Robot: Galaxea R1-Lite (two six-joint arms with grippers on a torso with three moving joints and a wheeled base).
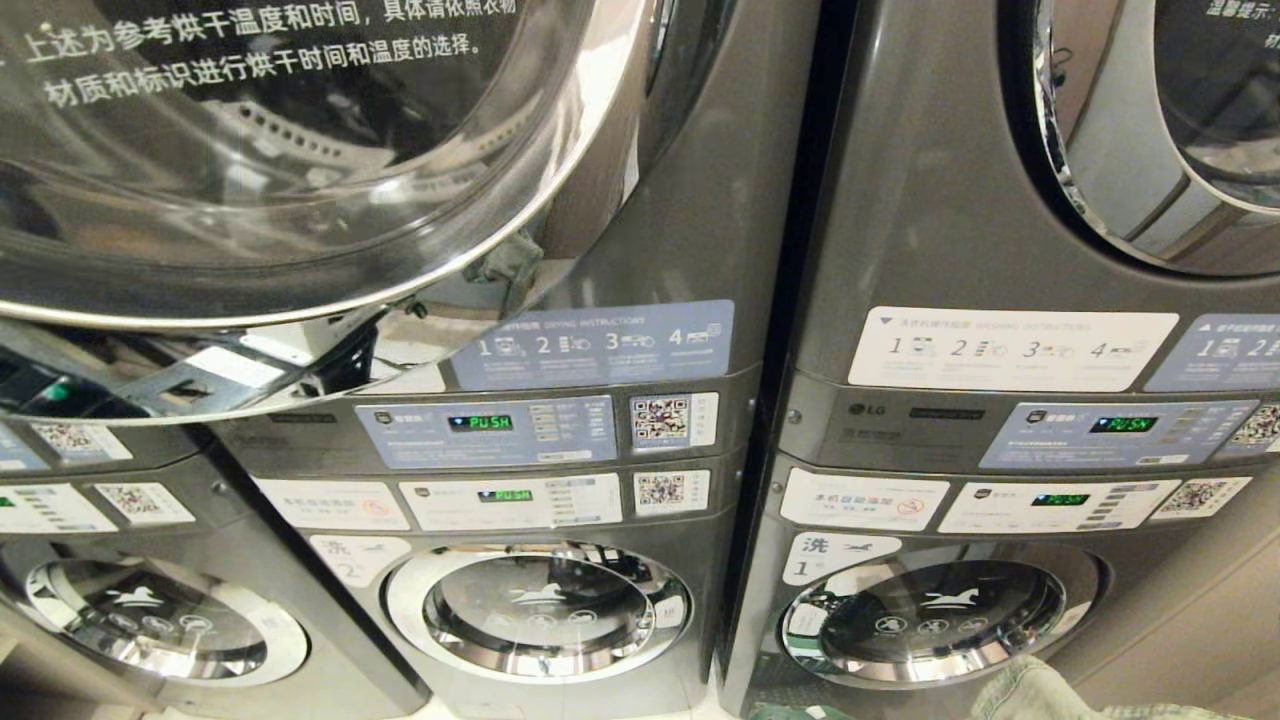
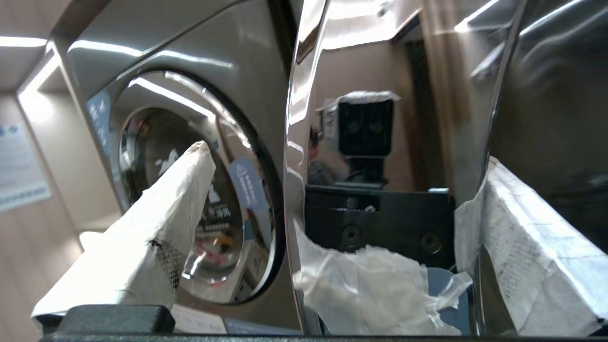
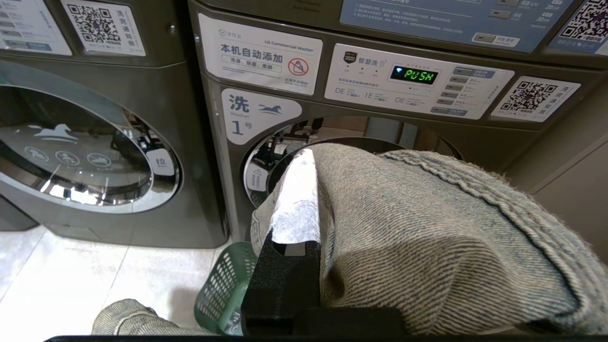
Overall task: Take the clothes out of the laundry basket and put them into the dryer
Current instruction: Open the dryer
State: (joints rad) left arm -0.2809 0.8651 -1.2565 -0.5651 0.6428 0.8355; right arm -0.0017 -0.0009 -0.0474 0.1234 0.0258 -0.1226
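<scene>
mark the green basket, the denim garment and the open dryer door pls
green basket (image 3: pixel 223 289), right wrist view, mesh side wall.
denim garment (image 3: pixel 427 247), right wrist view, draped middle.
open dryer door (image 1: pixel 300 150), head view, glass pane.

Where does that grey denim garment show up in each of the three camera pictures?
Head view: only a corner of the denim garment peeks in at the bottom edge, right of centre.
Left wrist view: not in it.
Right wrist view: the garment fills the lower right, draped over the right gripper.
Shared landmark: the washer door marked number 1 sits just behind the garment in both views.
</scene>
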